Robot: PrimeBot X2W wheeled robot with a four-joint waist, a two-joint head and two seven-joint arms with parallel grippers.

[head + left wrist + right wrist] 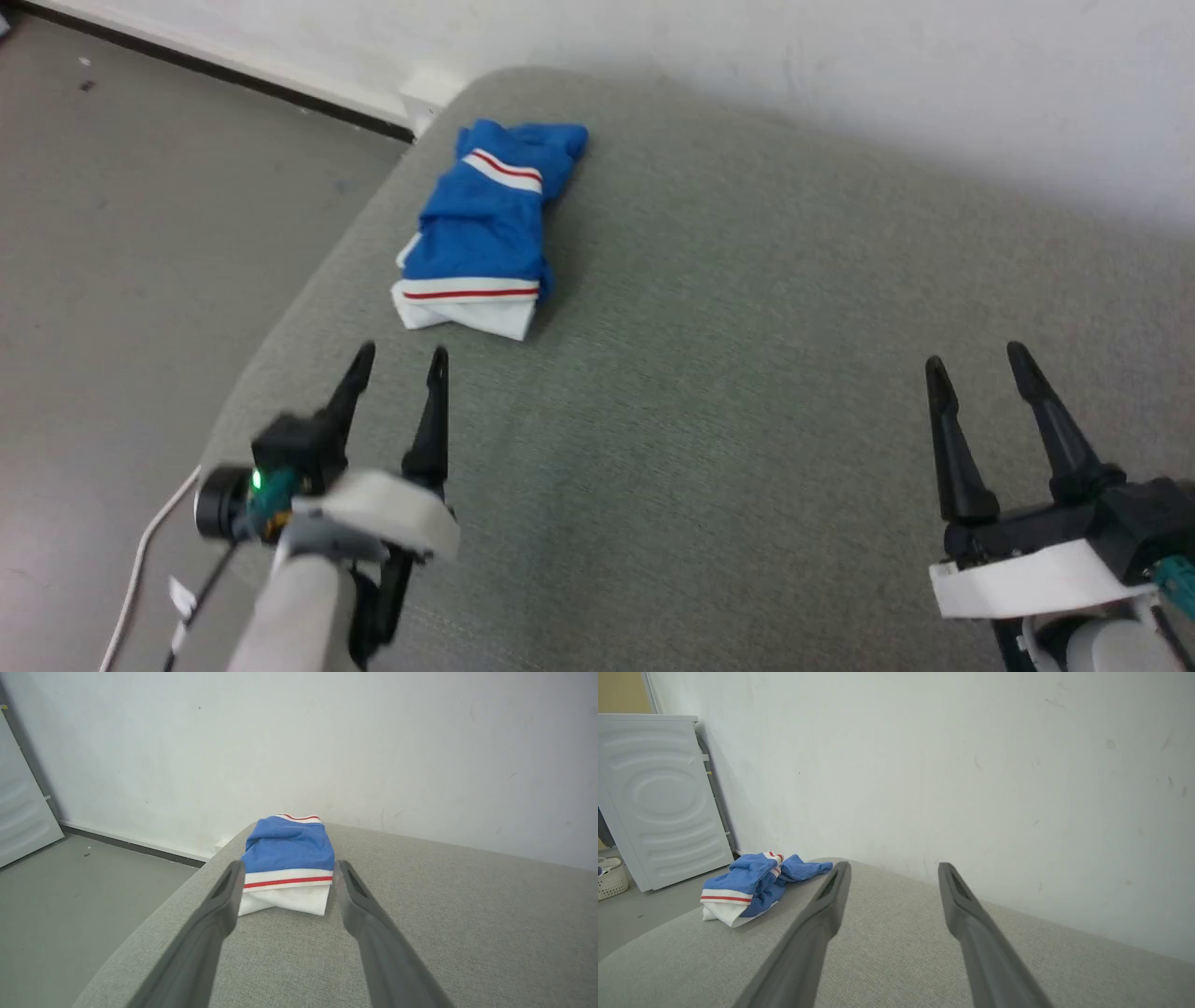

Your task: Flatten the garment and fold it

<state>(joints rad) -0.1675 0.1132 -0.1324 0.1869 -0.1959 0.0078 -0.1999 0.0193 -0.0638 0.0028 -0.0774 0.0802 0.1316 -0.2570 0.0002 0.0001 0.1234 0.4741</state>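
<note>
I am watching both grippers hovering over the grey fabric cushion (728, 392), fingers pointing ahead toward the white wall (887, 65). The left gripper (402, 350) is standing with its two dark fingers spread apart and nothing between them. The right gripper (975, 355) is likewise holding its fingers wide and carrying nothing.

The blue jersey shirt (481, 229) is lying bunched in a small heap on the cushion, straight ahead of the left gripper and near its fingertips, not touching them. In the left wrist view the heap is sitting framed between the two fingertips, with a white band edged by a red stripe facing the gripper and white cloth folded under it. A second white band with red stripes is showing on the far side of the heap. From the right gripper the shirt is lying well apart, ahead and off to its left, close to the cushion's rounded corner.

Left of the left gripper the grey floor (140, 233) is showing, with a white cable (140, 560) trailing over it. Far left of the right gripper a white appliance (658, 798) is standing against the wall.
</note>
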